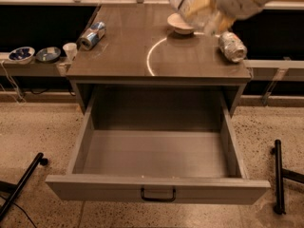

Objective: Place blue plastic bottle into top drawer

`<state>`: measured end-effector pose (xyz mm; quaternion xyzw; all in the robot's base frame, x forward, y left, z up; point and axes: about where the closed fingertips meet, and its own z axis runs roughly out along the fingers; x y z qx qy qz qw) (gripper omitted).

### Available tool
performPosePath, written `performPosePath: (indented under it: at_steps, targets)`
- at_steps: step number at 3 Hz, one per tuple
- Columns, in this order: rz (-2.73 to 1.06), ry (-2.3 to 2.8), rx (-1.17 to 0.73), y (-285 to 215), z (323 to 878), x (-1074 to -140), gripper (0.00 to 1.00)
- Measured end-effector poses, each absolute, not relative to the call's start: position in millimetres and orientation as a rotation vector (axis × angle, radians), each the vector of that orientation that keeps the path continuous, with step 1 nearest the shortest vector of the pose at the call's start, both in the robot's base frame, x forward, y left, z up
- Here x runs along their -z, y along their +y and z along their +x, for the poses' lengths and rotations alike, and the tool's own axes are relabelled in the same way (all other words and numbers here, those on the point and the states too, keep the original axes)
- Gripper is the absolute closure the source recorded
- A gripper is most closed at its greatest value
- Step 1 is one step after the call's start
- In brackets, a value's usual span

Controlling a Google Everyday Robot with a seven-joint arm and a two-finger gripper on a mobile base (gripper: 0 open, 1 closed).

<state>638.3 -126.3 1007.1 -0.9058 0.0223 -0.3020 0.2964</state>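
The blue plastic bottle (186,3) is clear with a pale label and hangs tilted in the air above the back of the countertop, just over a white bowl (179,24). My gripper (211,9) is at the top right, reaching in from the right, and is shut on the bottle. The top drawer (85,141) is pulled wide open below the countertop. Its grey inside holds nothing, and its dark handle (157,194) sits on the front panel.
A blue and silver can (92,34) lies at the countertop's left edge. A silvery patterned can (231,46) lies at the right. Two small bowls (33,54) and a white cup (70,50) sit on the left shelf. Black legs (278,175) stand on the floor at the right.
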Motion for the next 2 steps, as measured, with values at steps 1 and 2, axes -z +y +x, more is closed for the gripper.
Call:
performPosePath:
  at_steps: [1,2]
  targets:
    - [-2.495,-0.066,0.747,-128.8,618.1,-962.8,1.0]
    - [-2.512,-0.076,0.746,-123.9,620.4,-956.3,1.0]
